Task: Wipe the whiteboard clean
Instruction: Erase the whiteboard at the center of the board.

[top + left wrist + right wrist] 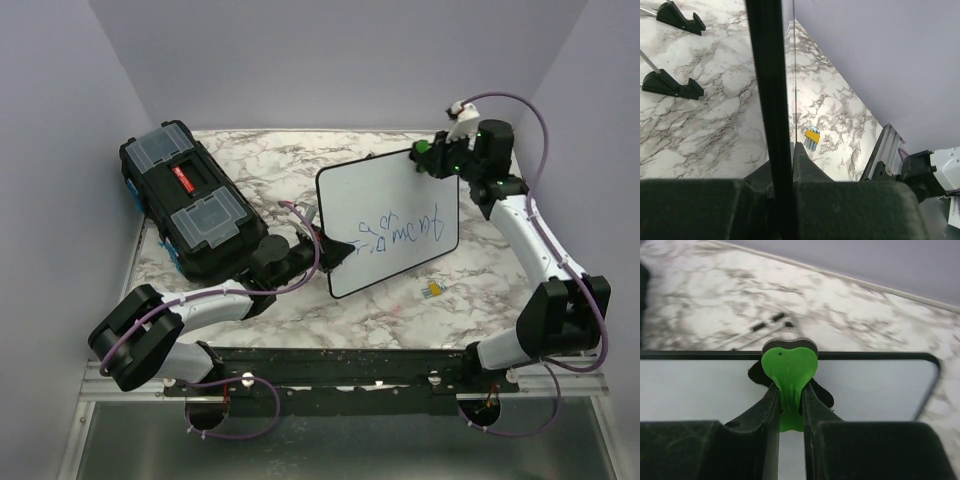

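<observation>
Left gripper [335, 250] is clamped on the left edge of the board [390, 220] in the top view. The board stands at a slant on the table [480, 280], and blue handwriting [400, 228] runs across its face just right of this gripper. A black toolbox [190, 210] lies to the gripper's left. Right gripper [430, 155] is at the board's upper right corner, closed on a green eraser [422, 148]. A small yellow-and-blue item [433, 290] lies on the table, between the grippers and below the board.

Left wrist view: the board's black frame [767, 75] runs straight up from between the closed fingers [802, 162]. Two black feet [672, 85] rest on the table to the left.

Right wrist view: the fingers [771, 400] pinch the eraser's stem. Its heart-shaped head stands against the board's top edge, directly ahead of the fingertips.
</observation>
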Controlling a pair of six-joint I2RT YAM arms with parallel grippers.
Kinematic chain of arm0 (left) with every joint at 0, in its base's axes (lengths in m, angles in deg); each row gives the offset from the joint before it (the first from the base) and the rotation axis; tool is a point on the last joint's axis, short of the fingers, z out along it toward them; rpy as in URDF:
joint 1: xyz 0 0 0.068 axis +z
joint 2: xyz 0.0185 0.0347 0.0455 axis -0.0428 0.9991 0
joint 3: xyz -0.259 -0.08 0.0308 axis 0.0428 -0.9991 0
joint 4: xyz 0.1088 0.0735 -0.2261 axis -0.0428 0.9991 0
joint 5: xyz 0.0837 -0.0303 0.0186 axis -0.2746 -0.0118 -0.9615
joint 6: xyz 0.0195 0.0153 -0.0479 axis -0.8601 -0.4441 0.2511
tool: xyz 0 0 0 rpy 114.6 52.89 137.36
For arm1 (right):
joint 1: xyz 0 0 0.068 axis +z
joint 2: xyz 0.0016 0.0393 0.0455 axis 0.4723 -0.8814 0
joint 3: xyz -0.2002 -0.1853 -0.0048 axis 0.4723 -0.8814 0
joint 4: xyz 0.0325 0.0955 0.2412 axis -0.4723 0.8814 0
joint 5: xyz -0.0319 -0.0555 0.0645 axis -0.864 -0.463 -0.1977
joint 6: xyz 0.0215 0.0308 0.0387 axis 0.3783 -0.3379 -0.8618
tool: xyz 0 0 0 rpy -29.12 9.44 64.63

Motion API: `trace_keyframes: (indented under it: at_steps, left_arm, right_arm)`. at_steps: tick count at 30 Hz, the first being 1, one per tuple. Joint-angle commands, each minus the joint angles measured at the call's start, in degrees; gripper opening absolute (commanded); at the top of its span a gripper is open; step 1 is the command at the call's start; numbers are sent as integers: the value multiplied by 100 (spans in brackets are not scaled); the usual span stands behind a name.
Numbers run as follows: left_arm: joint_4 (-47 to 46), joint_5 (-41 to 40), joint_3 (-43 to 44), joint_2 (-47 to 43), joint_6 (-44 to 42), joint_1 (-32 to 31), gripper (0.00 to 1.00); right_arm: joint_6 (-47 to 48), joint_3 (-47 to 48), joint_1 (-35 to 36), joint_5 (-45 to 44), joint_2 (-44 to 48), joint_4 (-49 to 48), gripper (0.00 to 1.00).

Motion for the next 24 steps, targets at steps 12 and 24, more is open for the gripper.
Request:
trace_keyframes:
  at_steps: [12, 24]
  left_arm:
    - [-592, 461, 116, -226, -260, -105, 0]
    - [-546, 438, 193, -189, -200, -133, 0]
  right_arm:
    - [33, -405, -1330, 1834, -739, 161, 1]
    - [-221, -569, 1294, 1988, 157, -45, 1]
